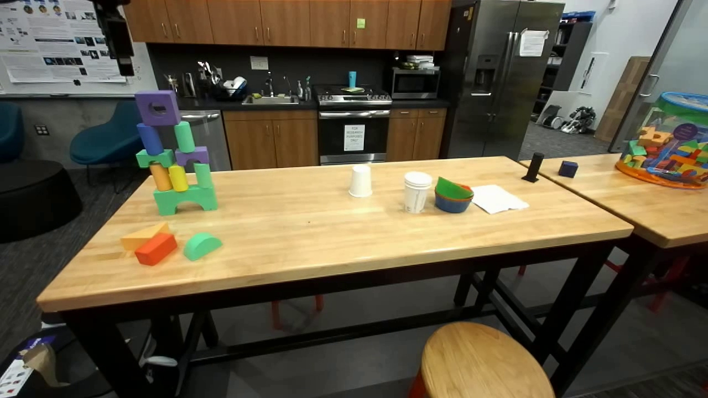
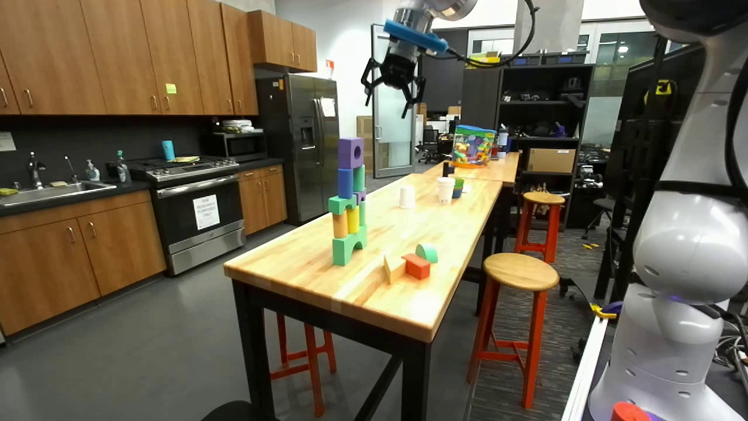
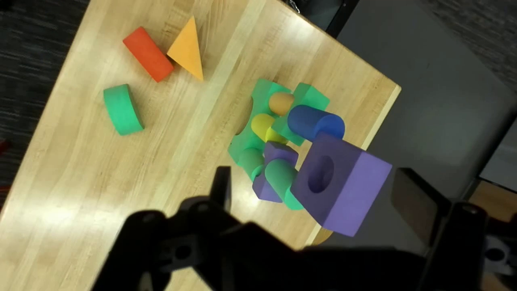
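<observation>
My gripper (image 2: 385,110) is open and empty, in the air above a tower of foam blocks. In the wrist view its fingers (image 3: 313,178) stand apart to either side of the tower's top, a purple block with a round hole (image 3: 341,184); it does not appear to touch it. The purple block (image 1: 158,108) rests on a blue cylinder (image 1: 150,139) and a green cylinder (image 1: 185,136). Below are a small green block, a purple arch, and orange, yellow and green cylinders. A green arch block (image 1: 186,199) forms the base.
A red block (image 1: 156,249), orange triangle (image 1: 145,236) and green half-round (image 1: 202,245) lie near the tower. White cups (image 1: 361,181), nested bowls (image 1: 453,200) and a napkin (image 1: 499,199) are farther along the table (image 1: 310,237). A block tub (image 1: 666,143) stands beyond.
</observation>
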